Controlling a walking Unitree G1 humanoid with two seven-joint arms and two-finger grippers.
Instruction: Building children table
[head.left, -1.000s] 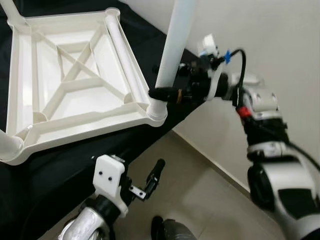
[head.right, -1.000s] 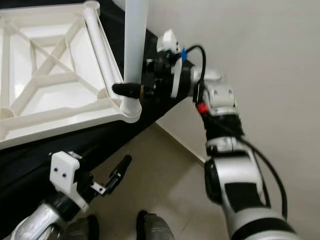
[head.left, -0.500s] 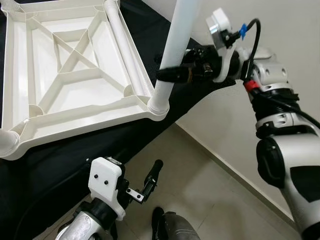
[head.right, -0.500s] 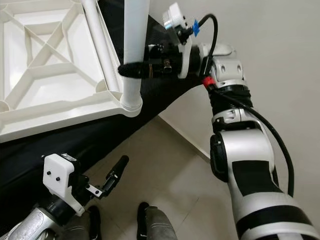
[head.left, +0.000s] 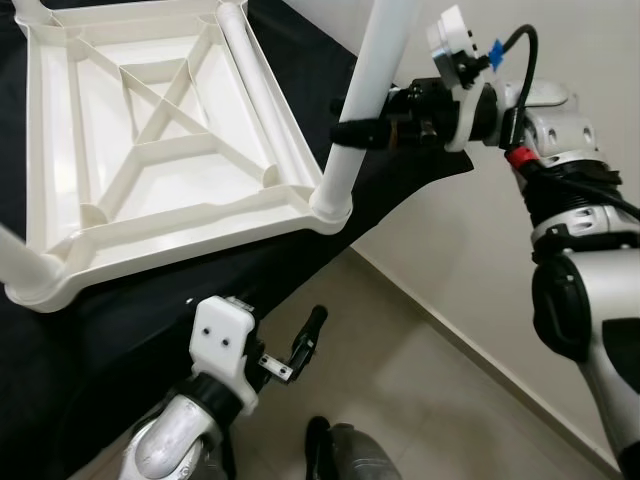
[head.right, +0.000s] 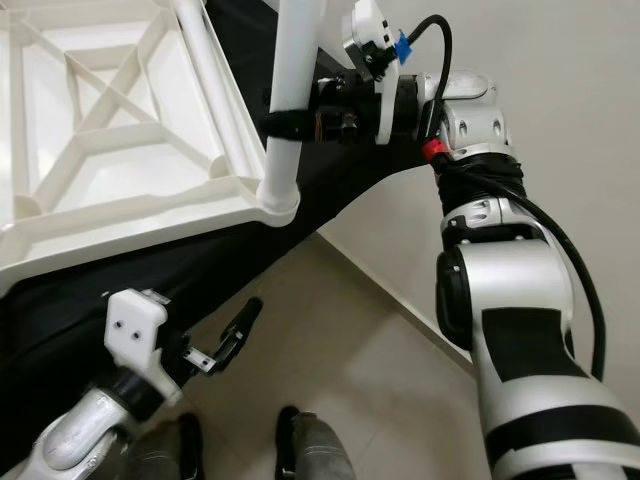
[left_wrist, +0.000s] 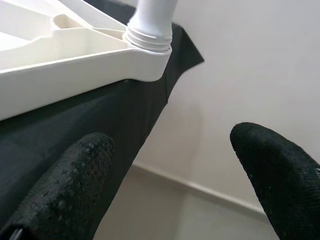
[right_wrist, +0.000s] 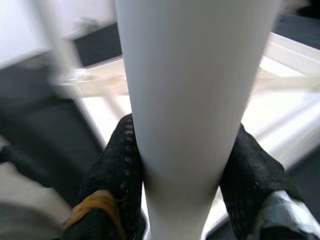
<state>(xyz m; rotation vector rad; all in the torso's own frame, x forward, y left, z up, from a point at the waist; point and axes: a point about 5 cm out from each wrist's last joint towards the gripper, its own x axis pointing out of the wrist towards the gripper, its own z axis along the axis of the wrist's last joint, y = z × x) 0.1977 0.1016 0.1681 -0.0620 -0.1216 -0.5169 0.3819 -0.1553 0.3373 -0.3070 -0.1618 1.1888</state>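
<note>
The white plastic table top (head.left: 150, 150) lies upside down on the black-covered bench (head.left: 120, 330), its underside a grid of ribs with a diagonal cross in the middle. A round white leg (head.left: 365, 100) stands in the socket at the corner nearest the wall, tilted slightly, with a ribbed collar where it enters. The right gripper (head.left: 352, 133) has its black fingers (right_wrist: 117, 165) clamped round this leg well above the socket. The left gripper (head.left: 290, 352) hangs low beside the bench edge over the tiled floor (head.left: 420, 380), its fingers (left_wrist: 65, 195) spread apart, holding nothing.
</note>
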